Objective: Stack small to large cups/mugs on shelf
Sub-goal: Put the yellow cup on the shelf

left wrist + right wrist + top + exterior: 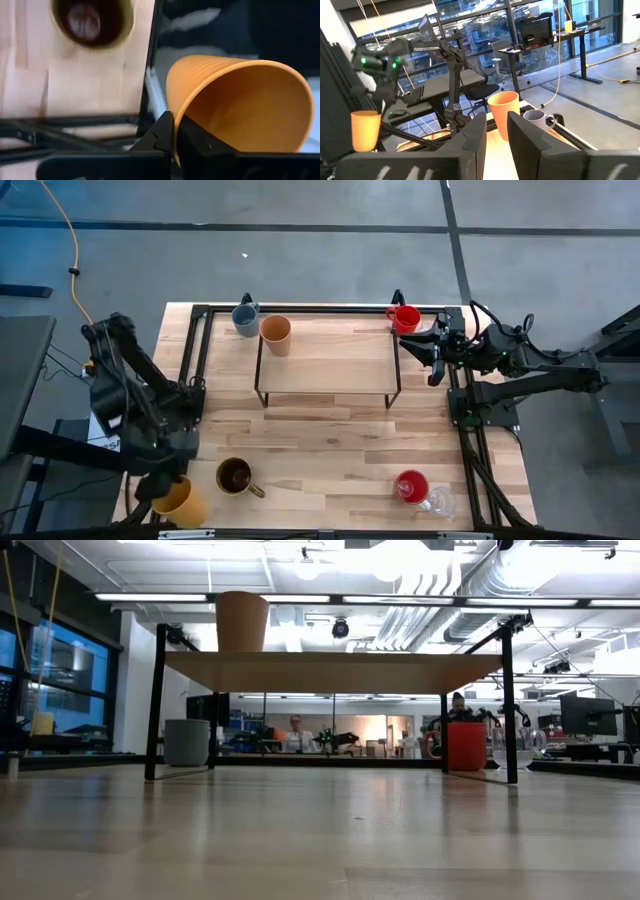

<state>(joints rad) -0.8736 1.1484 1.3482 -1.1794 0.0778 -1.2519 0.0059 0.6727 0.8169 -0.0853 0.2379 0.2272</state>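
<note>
Two fingers of the left gripper [173, 131] are pinched together on the rim of the orange-yellow cup [240, 102], one finger inside the wall and one outside, with almost no gap between them. In the high view that cup [181, 500] sits at the table's near left corner, partly under the arm, and the right wrist view shows it hanging clear of the tabletop (its base is turned away from the camera in the left wrist view).

Over at the far right, the right gripper [434, 352] waits just beside the shelf's end; its fingers stand a little apart and hold nothing, though the red cup [406, 319] is close by on the table.

On the shelf [330, 360] only the peach tumbler [276, 334] stands, upright at its far left corner. Just beside it, down on the table at the far left, is the grey-blue mug [244, 319]. A dark-brown mug [235, 476] sits on the near side, left of centre, near the lifted cup. Near the right front corner are a second red cup [410, 486] and a clear glass cup [439, 502], touching or nearly so; the glass is hard to make out, and whether more than one is there I cannot tell.
</note>
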